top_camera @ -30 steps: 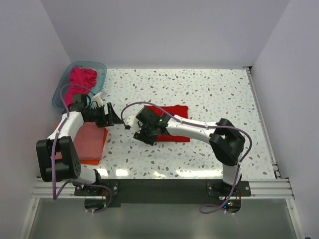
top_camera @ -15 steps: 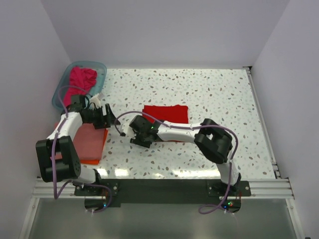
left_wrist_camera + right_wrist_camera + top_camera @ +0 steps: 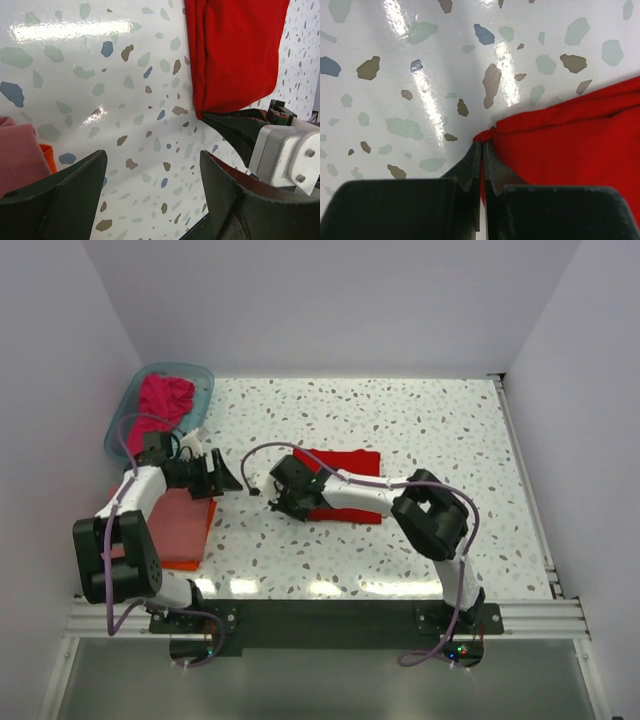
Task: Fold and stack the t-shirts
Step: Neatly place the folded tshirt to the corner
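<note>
A bright red folded t-shirt (image 3: pixel 345 478) lies flat mid-table. My right gripper (image 3: pixel 290 506) is at its near-left corner, jaws shut on a pinch of the red cloth (image 3: pixel 482 139); the rest of the red t-shirt (image 3: pixel 570 150) lies to the right. My left gripper (image 3: pixel 228 481) is open and empty above bare table, left of the red t-shirt (image 3: pixel 235 55); in its wrist view the left gripper (image 3: pixel 152 180) spans speckled tabletop. A salmon-pink folded t-shirt (image 3: pixel 180 518) lies on an orange one (image 3: pixel 170 562) at the left edge. A magenta-pink t-shirt (image 3: pixel 165 400) lies crumpled in the tub.
The translucent teal tub (image 3: pixel 205 380) stands at the back left corner. White walls close in the table on three sides. The right arm's elbow (image 3: pixel 435 515) lies low over the table right of the red t-shirt. A purple cable (image 3: pixel 260 455) loops between the grippers.
My right gripper swung left off the red shirt, then came back and closed on its near-left corner. The left arm has barely moved.
</note>
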Motion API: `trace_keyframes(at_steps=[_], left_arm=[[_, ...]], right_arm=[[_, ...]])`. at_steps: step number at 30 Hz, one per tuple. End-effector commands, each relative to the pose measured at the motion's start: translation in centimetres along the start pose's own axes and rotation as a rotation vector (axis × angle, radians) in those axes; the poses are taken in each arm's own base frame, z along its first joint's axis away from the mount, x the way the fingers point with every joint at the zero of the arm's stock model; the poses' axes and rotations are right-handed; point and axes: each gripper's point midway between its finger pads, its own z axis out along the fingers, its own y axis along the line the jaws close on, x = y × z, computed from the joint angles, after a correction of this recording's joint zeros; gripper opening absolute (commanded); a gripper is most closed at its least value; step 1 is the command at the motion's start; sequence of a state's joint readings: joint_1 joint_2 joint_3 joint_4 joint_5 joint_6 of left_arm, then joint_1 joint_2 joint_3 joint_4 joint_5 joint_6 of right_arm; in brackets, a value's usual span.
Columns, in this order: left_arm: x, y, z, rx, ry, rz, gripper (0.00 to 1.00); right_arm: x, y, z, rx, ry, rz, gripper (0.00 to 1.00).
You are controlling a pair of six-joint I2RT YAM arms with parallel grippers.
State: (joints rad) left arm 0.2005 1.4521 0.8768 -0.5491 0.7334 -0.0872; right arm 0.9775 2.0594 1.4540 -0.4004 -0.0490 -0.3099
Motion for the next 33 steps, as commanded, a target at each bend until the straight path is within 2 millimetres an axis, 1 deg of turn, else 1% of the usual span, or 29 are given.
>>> trace_keyframes(at_steps=[1, 2, 4, 5, 6, 7, 8, 9, 10, 12, 14, 15, 17, 18, 19, 21, 22, 23, 25, 27, 30, 31, 33], left_arm=[[-0.3, -0.8, 0.8, 0.053, -0.025, -0.001, 0.80], [0.0, -0.9, 1.1, 0.058, -0.018, -0.007, 0.80], [0.0, -1.9, 1.7, 0.087, -0.022, -0.012, 0.81], [0.5, -2.2, 2.0, 0.098, -0.016, -0.022, 0.82], [0.7, -2.7, 2.4, 0.114, -0.012, -0.021, 0.83], [0.3, -3.2, 2.8, 0.130, -0.027, -0.034, 0.84], [0.8, -3.4, 3.2, 0.144, -0.018, -0.051, 0.85], [1.0, -4.2, 3.7, 0.166, -0.012, -0.050, 0.90], [0.8, -4.7, 4.3, 0.190, -0.013, -0.078, 0.92], [1.2, -5.5, 5.2, 0.220, 0.006, -0.096, 0.97], [0.8, -5.9, 6.0, 0.253, -0.010, -0.147, 0.99], [0.0, -6.7, 6.4, 0.283, -0.039, -0.148, 1.00], [0.6, -7.0, 7.3, 0.302, -0.020, -0.178, 1.00], [0.4, -7.5, 7.9, 0.317, -0.023, -0.191, 1.00], [0.8, -7.5, 8.3, 0.318, -0.015, -0.209, 1.00], [1.0, -8.5, 9.0, 0.349, -0.006, -0.231, 1.00], [1.6, -8.4, 9.4, 0.346, 0.005, -0.247, 1.00], [2.2, -8.9, 9.8, 0.349, 0.023, -0.247, 1.00], [3.2, -8.6, 10.6, 0.332, 0.049, -0.279, 1.00], [4.2, -8.4, 11.3, 0.319, 0.080, -0.303, 0.98], [5.1, -8.4, 12.2, 0.310, 0.123, -0.332, 0.94], [4.9, -8.5, 12.5, 0.317, 0.129, -0.328, 0.93], [5.6, -9.0, 13.1, 0.332, 0.169, -0.328, 0.89]], right_arm=[[-2.6, 0.5, -2.3, -0.066, -0.114, 0.027, 0.00], [-3.9, 0.3, -3.5, -0.060, -0.167, 0.026, 0.00], [-4.8, 0.2, -4.5, -0.063, -0.205, 0.040, 0.00], [-5.7, 0.3, -5.4, -0.070, -0.243, 0.035, 0.00], [-5.9, 0.0, -5.7, -0.067, -0.255, 0.047, 0.00], [-6.1, 0.0, -6.0, -0.071, -0.264, 0.048, 0.00], [-6.4, 0.1, -6.4, -0.081, -0.283, 0.045, 0.00], [-6.3, 0.0, -6.5, -0.078, -0.284, 0.046, 0.00], [-6.3, 0.1, -6.5, -0.083, -0.287, 0.043, 0.00], [-6.3, 0.2, -6.8, -0.094, -0.296, 0.039, 0.00], [-6.1, 0.3, -7.0, -0.099, -0.297, 0.037, 0.00], [-6.0, 0.5, -7.3, -0.105, -0.302, 0.034, 0.00], [-6.0, 0.7, -7.5, -0.112, -0.307, 0.034, 0.00], [-6.1, 0.8, -7.9, -0.115, -0.312, 0.033, 0.00], [-6.1, 0.8, -7.9, -0.119, -0.315, 0.033, 0.00], [-6.2, 0.9, -8.2, -0.123, -0.322, 0.037, 0.00], [-6.3, 0.9, -8.5, -0.121, -0.327, 0.038, 0.00], [-6.3, 0.9, -8.5, -0.124, -0.328, 0.046, 0.00], [-6.6, 1.0, -8.8, -0.126, -0.341, 0.056, 0.00], [-7.0, 1.1, -9.0, -0.132, -0.355, 0.064, 0.00], [-7.7, 1.4, -9.4, -0.149, -0.379, 0.081, 0.00], [-7.9, 1.6, -9.6, -0.158, -0.387, 0.083, 0.00], [-7.5, 2.0, -9.4, -0.171, -0.381, 0.091, 0.00]])
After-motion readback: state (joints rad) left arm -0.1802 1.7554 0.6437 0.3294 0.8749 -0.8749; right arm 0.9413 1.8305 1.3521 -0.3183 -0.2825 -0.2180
